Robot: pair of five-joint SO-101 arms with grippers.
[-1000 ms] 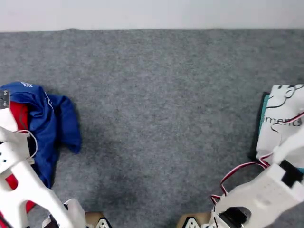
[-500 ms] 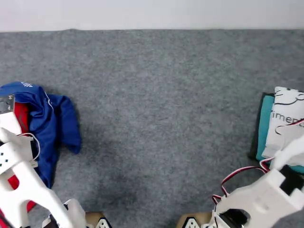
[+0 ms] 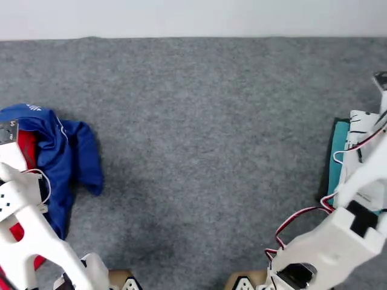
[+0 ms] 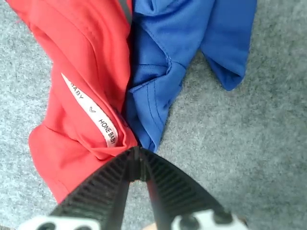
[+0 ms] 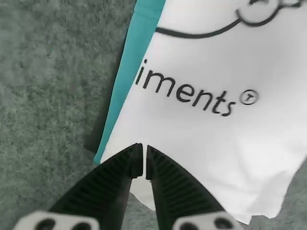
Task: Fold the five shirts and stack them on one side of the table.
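Note:
A crumpled blue shirt (image 3: 66, 151) and a red shirt (image 3: 24, 148) lie in a heap at the table's left edge. In the left wrist view my left gripper (image 4: 138, 160) is shut, its tips right at the seam where the red shirt (image 4: 72, 72) meets the blue shirt (image 4: 182, 43). At the right edge a folded white shirt with black print (image 3: 363, 121) rests on a teal shirt (image 3: 335, 157). My right gripper (image 5: 144, 160) hangs shut just over the white shirt (image 5: 216, 143), beside the teal edge (image 5: 129, 72).
The grey felt table (image 3: 205, 121) stretches open between the two piles. A dark layer (image 5: 91, 141) peeks out under the teal shirt. The white wall line runs along the table's far edge. Both arm bases sit at the near edge.
My right arm has swung left, inward from the right edge, now covering more of the white shirt, which shifted slightly right. The left arm and its pile stayed nearly still.

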